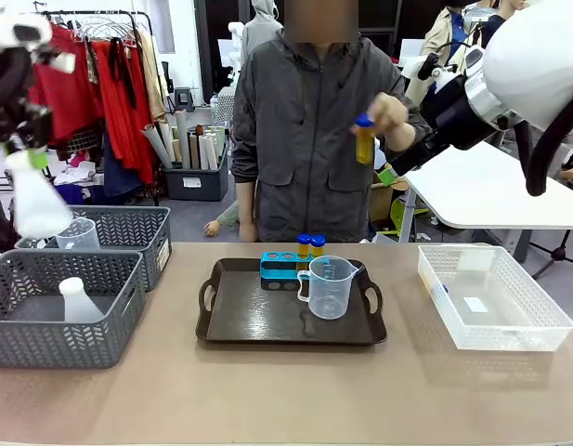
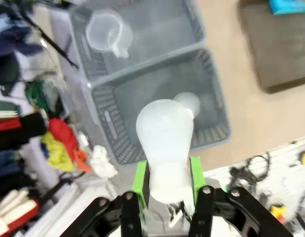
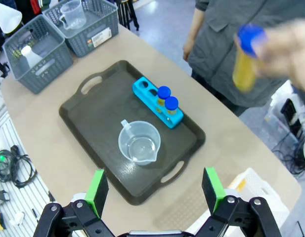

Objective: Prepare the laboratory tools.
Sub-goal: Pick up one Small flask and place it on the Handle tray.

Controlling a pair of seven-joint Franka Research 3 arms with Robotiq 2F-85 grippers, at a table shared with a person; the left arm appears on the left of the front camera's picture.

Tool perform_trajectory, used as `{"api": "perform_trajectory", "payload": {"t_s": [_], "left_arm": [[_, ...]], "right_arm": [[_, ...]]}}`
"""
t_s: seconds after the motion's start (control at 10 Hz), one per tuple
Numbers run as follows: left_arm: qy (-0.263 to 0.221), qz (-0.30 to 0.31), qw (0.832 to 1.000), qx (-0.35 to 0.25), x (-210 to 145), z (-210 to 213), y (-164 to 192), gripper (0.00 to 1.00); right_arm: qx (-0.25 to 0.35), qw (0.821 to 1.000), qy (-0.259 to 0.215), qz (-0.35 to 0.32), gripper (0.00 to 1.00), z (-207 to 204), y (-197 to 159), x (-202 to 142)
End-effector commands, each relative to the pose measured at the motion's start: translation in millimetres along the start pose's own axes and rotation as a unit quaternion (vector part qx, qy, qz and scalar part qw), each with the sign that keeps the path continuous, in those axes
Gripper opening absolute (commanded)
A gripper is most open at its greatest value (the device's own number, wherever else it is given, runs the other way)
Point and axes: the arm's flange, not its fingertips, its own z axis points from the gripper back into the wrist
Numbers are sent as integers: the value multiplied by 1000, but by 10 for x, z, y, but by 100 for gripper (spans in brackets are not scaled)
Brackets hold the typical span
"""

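Left gripper [image 2: 167, 173] clamped the conical flask [image 2: 164, 128] above a grey mesh basket [image 2: 112, 123]; right gripper [image 3: 154, 181] was wide open above the tray [image 3: 103, 113].

Qty: 3 tubes [image 1: 364, 144], 2 beakers [image 1: 330, 288], 2 flasks [image 1: 79, 302], 1 rack [image 1: 279, 265].

Nothing written can be read here. A white sticker [image 1: 162, 253] sits on the side of the farther grey basket [image 1: 128, 232] at the left of the frame, but its print is too small to make out. A white label [image 1: 475, 304] lies in the clear bin [image 1: 539, 336] at the right and is just as illegible. The scale marks on the beaker [image 1: 330, 288] at the centre are too faint to read.
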Motion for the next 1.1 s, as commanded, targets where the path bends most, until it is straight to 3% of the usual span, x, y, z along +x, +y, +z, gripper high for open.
{"api": "perform_trajectory", "payload": {"t_s": [0.0,0.3,0.6,0.7,1.0], "left_arm": [[-15,-50,999,1,281,318,-274,0],[-26,-121,992,23,424,771,-783,0],[-25,-193,981,13,660,922,-1241,0],[-30,-144,989,13,464,820,-1107,0],[-30,-144,989,13,464,820,-1107,0]], "right_arm": [[3,1000,-1,-10,100,16,12,20],[3,1000,-1,-10,100,16,12,20],[3,1000,-1,-10,100,16,12,20],[3,1000,-1,-10,100,16,12,20],[3,1000,-1,-10,100,16,12,20]]}}
